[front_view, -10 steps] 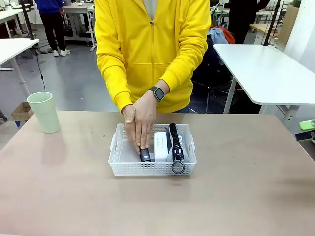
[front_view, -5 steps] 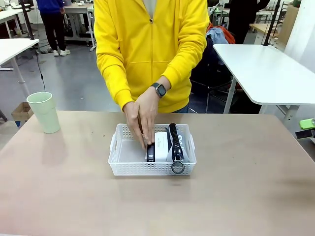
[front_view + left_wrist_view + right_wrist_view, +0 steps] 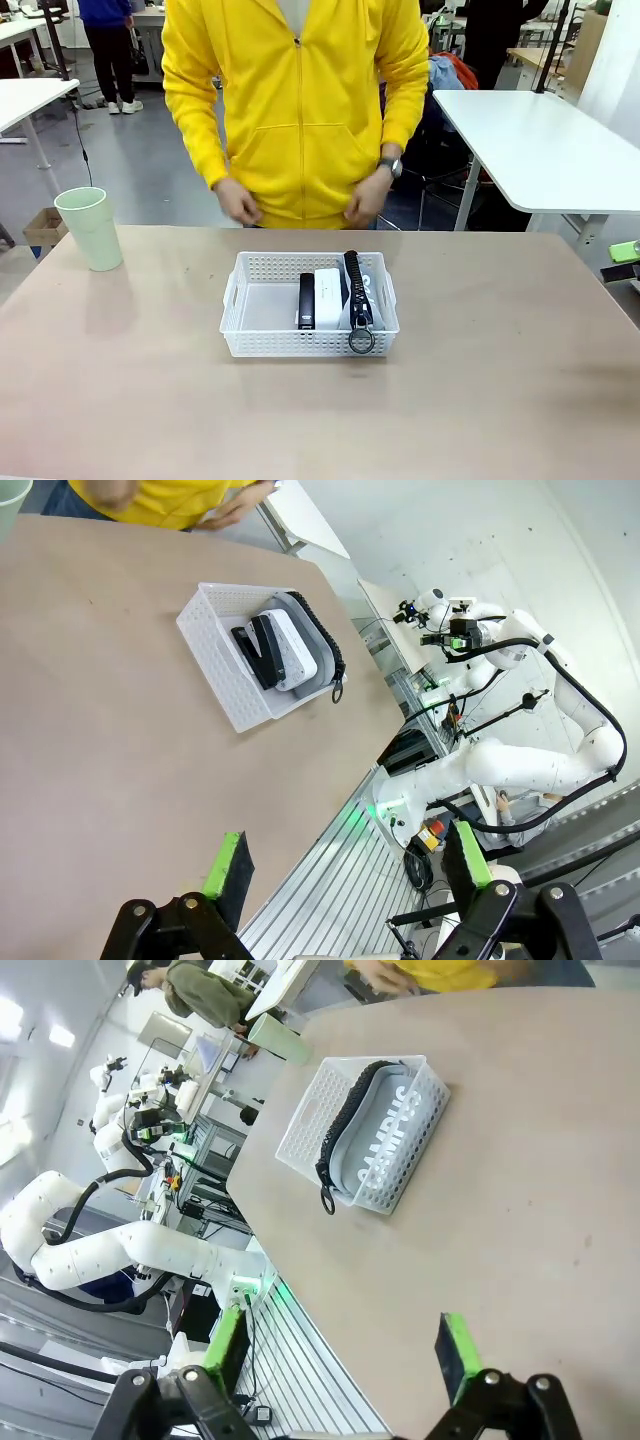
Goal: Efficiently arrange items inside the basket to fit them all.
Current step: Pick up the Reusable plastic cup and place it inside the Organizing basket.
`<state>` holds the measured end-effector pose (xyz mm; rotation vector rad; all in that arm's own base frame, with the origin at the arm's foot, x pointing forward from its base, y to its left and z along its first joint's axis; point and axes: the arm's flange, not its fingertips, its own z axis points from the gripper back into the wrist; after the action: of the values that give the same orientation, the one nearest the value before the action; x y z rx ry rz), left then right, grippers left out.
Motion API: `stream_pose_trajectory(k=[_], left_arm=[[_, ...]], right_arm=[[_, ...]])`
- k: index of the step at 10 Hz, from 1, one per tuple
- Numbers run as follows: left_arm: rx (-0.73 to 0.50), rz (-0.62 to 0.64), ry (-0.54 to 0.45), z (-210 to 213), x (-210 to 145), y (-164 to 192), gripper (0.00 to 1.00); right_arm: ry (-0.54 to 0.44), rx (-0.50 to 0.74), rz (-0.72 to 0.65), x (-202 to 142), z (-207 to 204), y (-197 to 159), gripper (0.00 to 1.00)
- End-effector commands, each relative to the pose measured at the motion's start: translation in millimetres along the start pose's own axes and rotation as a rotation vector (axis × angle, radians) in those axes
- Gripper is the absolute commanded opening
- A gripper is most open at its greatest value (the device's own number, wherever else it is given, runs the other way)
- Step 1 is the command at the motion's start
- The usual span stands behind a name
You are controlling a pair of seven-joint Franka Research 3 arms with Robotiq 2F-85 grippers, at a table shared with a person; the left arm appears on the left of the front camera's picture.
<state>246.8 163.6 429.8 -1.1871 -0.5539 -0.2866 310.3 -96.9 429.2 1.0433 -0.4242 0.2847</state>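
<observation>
The white basket point(image 3: 250, 342) sits mid-table. In its right half stand, side by side, a black stapler point(image 3: 306, 300), a small white box point(image 3: 327, 296) and a grey zip pouch point(image 3: 358, 292) whose ring pull hangs over the front rim. The basket's left half is bare. A pale green cup point(image 3: 91, 228) stands on the table at far left, outside the basket. The left wrist view has the basket point(image 3: 212, 650) far ahead of my open left gripper point(image 3: 345, 865). My right gripper point(image 3: 345, 1348) is open too, well short of the pouch point(image 3: 390, 1140) and basket point(image 3: 312, 1118).
The person in a yellow hoodie stands at the far edge, both hands point(image 3: 238, 204) held at waist height, off the table. Bare tabletop lies all around the basket. The cup point(image 3: 278, 1040) appears beyond the basket in the right wrist view.
The person's hands have let go of the stapler beside the white box and drawn back from the basket to the waist. Neither gripper has changed.
</observation>
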Motion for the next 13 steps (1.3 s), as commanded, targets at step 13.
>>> stream_pose_trajectory(k=[13], left_arm=[[0.560,-0.570,0.032,-31,44,78,1.00]], right_arm=[[-0.014,0.014,-0.021,2,1,3,1.00]])
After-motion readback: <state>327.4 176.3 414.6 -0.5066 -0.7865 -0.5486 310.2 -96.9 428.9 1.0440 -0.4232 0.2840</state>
